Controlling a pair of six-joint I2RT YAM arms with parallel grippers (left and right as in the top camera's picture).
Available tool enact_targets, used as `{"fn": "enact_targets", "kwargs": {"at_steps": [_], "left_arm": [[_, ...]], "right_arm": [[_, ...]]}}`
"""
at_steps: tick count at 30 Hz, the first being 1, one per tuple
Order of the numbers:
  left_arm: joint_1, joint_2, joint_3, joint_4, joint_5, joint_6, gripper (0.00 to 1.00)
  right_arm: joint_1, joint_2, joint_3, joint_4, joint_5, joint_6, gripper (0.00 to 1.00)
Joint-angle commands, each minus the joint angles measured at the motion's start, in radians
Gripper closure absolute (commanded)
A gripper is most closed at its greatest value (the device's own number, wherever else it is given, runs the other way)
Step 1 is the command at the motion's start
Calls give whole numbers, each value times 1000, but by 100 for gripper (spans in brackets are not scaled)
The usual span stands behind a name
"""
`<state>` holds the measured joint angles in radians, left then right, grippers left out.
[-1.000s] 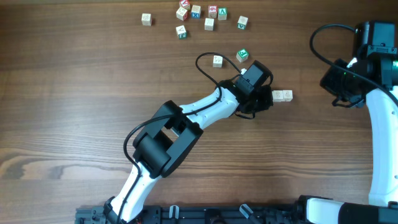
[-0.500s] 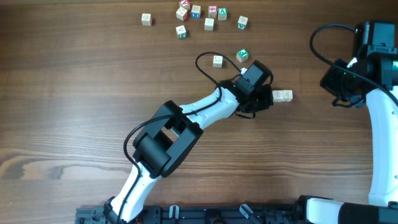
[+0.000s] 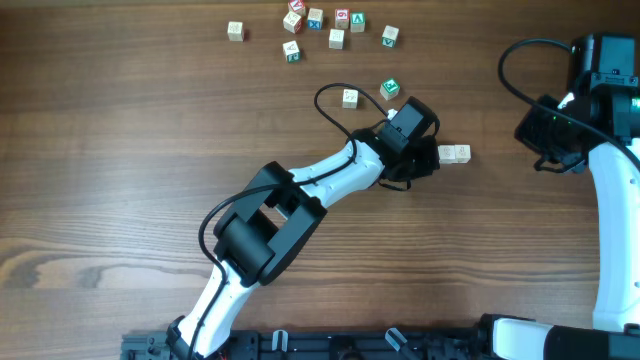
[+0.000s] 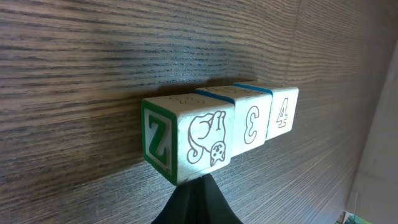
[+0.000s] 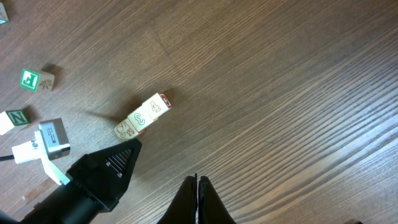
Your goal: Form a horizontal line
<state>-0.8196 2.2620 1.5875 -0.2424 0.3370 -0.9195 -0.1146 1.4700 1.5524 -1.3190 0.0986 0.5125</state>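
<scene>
The horizontal line (image 4: 230, 134) is three pale cubes touching side by side: a green Z cube with an animal drawing, then a 3, then a 4. In the overhead view only the two right-hand cubes of the line (image 3: 455, 153) show, because my left gripper (image 3: 430, 158) covers its left end. That left gripper (image 4: 198, 190) is shut, and its tip rests against the Z cube's lower edge without holding it. My right gripper (image 5: 197, 186) is shut and empty over bare wood, well off to the right of the line (image 5: 143, 117).
Several loose cubes (image 3: 314, 20) with coloured symbols lie scattered along the far edge. Nearer the left arm sit a green cube (image 3: 390, 89) and a pale cube (image 3: 350, 97). A black cable (image 3: 330, 95) loops beside them. The right arm (image 3: 610, 220) stands at the table's right side.
</scene>
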Motion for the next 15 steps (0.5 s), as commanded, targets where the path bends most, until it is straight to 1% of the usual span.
{"fn": "enact_targets", "kwargs": {"at_steps": [1,15], "left_arm": [[-13,26,-2,0,-21,-6,96],[-13,26,-2,0,-36,-6,96]], "right_arm": [[-1,-1,-7,1,21,13,96],[-1,-1,-7,0,21,14,95]]}}
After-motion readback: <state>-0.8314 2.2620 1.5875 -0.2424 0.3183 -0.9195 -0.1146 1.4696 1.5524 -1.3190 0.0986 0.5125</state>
